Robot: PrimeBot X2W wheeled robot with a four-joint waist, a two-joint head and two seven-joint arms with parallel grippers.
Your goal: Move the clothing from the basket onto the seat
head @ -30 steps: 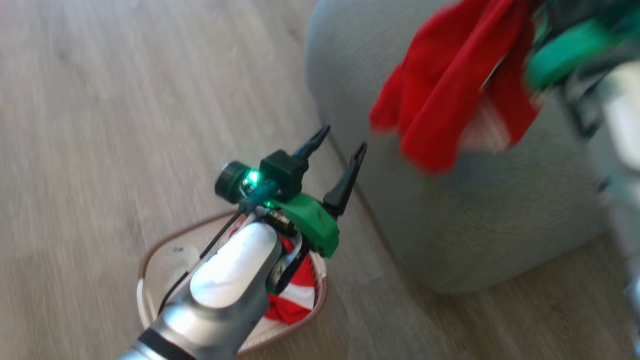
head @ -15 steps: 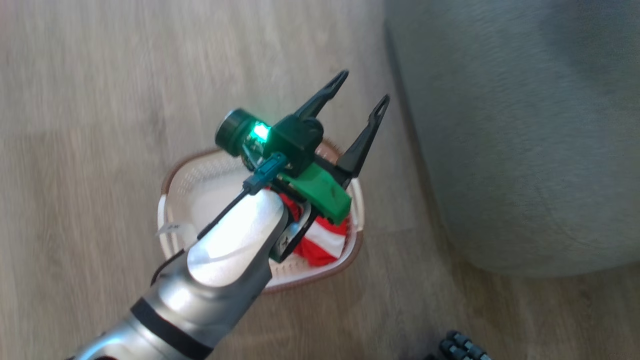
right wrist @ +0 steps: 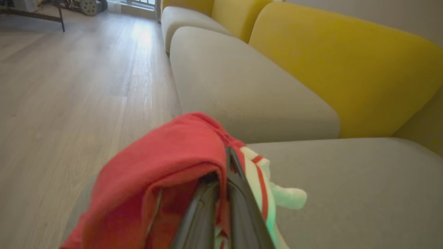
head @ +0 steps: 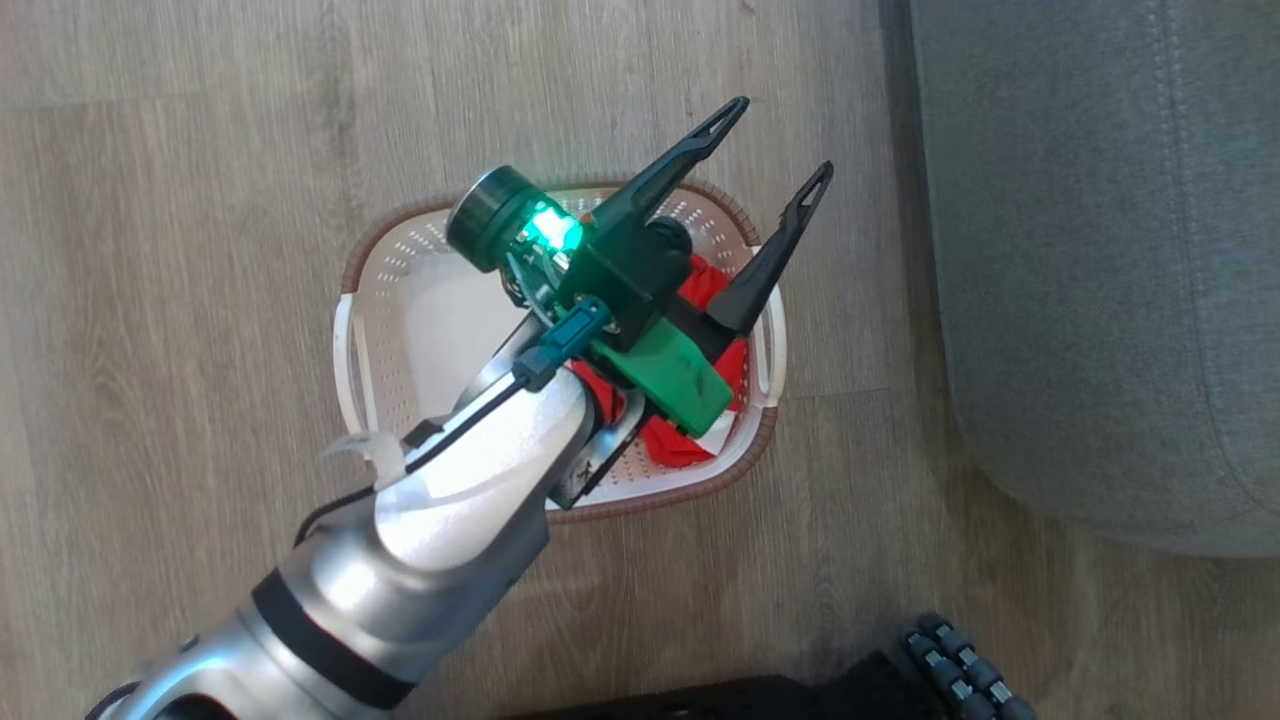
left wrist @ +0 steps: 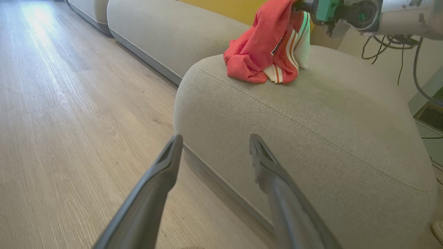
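The left tool [head: 782, 135] hangs above the basket [head: 352, 330], its two dark fingers spread wide with nothing between them and touching nothing. In the basket a red-and-white garment [head: 690, 448] lies bunched at the side nearer the seat [head: 1100, 250]. The right tool [right wrist: 221, 173] is clamped tight on a striped red garment [right wrist: 166, 162], which droops from it so that its lower folds rest on top of the seat's rounded end cushion. The basket stands on the pale wood-plank floor [head: 150, 300], close beside the seat. Yellow backrests [right wrist: 346, 62] run behind the grey cushions.
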